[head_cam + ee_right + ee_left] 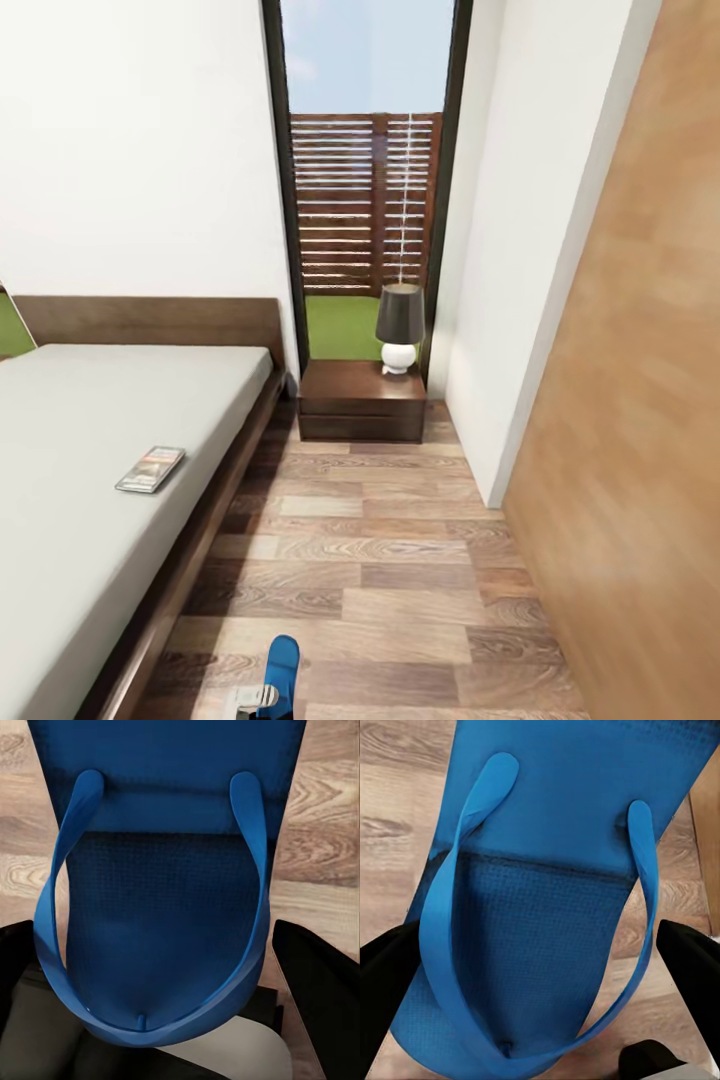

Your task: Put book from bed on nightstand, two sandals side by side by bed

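White walls and a striped brown wood-plank floor [400,560] frame the bedroom, with a tall dark-framed glass window [368,200] at the far end looking onto a slatted wooden fence.

Seen from the left wrist, the left end effector [540,967] has its black fingers [386,975] standing on either side of a bright blue flat flip-flop [547,930] with a finely dimpled foam sole and smooth blue straps; whether the fingers press on it cannot be told. The right wrist view gives much the same: the right end effector [169,975] has black fingers [322,990] flanking a second blue flip-flop [161,922] of the same texture, with contact just as unclear. From the head camera, one blue sandal tip rises near the bottom edge, above the planks and just beside the bed's base.

Further out, the large low bed [80,460] shows a plain pale grey mattress on a dark brown wood platform with a brown headboard. A thin paperback book [150,468] lies flat on the mattress near its floor-side edge, well apart from both end effectors. Beyond the bed, below the window, a small reddish-brown wooden nightstand [345,405] carries a lamp [400,328] with a dark shade and rounded white base.
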Robot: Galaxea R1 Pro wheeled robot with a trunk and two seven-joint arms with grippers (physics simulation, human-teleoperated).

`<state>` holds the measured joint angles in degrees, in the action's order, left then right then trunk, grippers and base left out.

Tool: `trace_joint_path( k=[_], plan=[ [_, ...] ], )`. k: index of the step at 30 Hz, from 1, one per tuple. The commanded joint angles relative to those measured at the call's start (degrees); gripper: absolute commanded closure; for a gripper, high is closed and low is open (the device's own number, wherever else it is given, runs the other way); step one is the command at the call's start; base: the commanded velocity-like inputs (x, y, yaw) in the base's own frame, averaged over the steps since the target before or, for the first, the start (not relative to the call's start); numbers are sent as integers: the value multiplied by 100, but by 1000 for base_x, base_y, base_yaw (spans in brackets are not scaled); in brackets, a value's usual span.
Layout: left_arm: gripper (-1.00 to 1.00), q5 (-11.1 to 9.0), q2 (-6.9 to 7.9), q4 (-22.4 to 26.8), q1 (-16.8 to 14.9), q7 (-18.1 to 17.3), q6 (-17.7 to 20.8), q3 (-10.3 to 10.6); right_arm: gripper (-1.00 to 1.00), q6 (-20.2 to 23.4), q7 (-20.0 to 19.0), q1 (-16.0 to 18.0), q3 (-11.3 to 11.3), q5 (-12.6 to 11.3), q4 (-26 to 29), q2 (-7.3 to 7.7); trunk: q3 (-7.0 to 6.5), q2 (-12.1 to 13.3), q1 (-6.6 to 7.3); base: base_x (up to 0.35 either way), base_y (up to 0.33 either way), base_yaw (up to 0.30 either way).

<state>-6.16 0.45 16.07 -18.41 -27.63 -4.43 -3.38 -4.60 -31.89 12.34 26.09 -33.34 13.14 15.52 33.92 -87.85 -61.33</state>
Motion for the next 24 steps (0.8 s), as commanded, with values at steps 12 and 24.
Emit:
trace_joint_path(
  k=[12, 24],
  plan=[
    [100, -23, -2, -5, -5, -41, 3, -31, 100, -32, -10, 5, 46, -41, -5, 4, 5, -2, -3, 328, 0, 0],
    [100, -25, -2, -7, -5, -41, 3, -31, 100, -23, -18, 5, 46, -41, -5, 4, 5, -2, -3, 328, 0, 0]
  ],
)
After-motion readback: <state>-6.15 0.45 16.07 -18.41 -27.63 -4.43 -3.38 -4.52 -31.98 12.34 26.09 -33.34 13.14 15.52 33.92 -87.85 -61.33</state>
